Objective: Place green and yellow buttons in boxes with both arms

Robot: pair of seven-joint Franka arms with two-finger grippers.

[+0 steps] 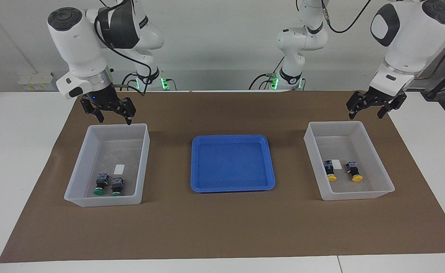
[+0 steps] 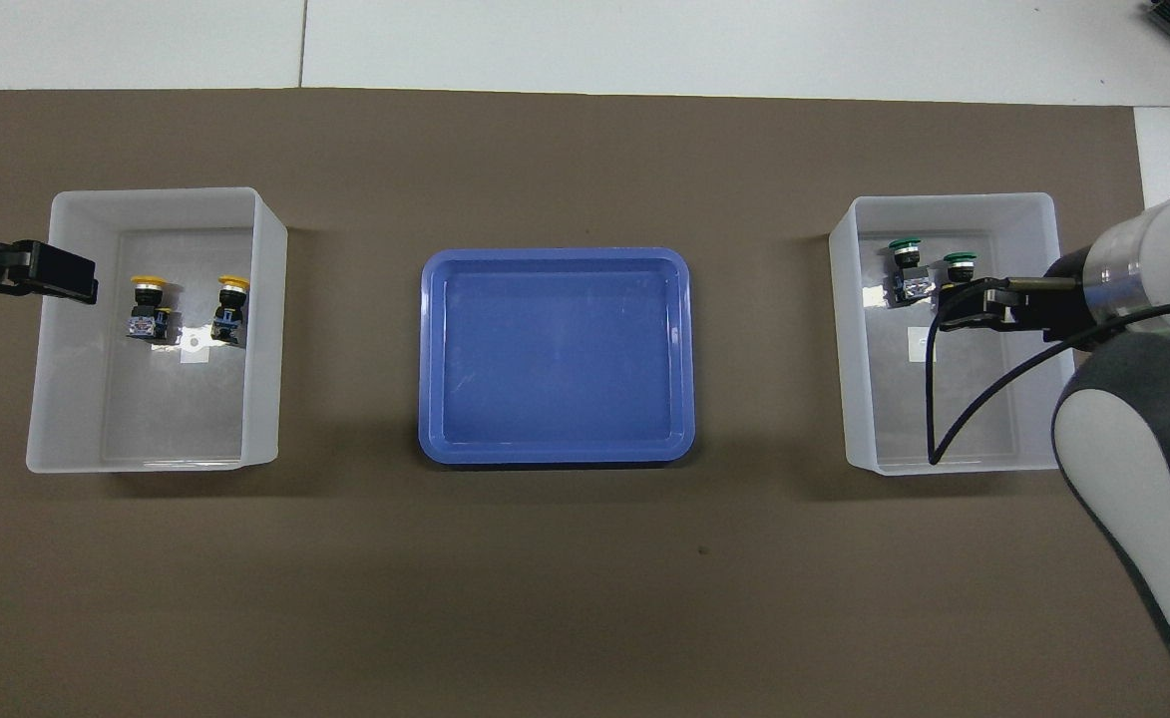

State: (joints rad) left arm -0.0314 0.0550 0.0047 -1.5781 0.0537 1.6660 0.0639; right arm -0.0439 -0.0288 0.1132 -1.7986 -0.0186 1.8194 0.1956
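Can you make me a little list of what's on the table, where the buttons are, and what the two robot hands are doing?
green buttons: two, in the box toward the right arm's end
yellow buttons: two, in the other box toward the left arm's end
blue tray: between the boxes, nothing in it
left gripper: open, empty, in the air above its box
right gripper: open, empty, above its box
brown mat: under everything

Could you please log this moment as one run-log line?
green buttons: in box | yellow buttons: in other box | blue tray: empty | left gripper: open | right gripper: open
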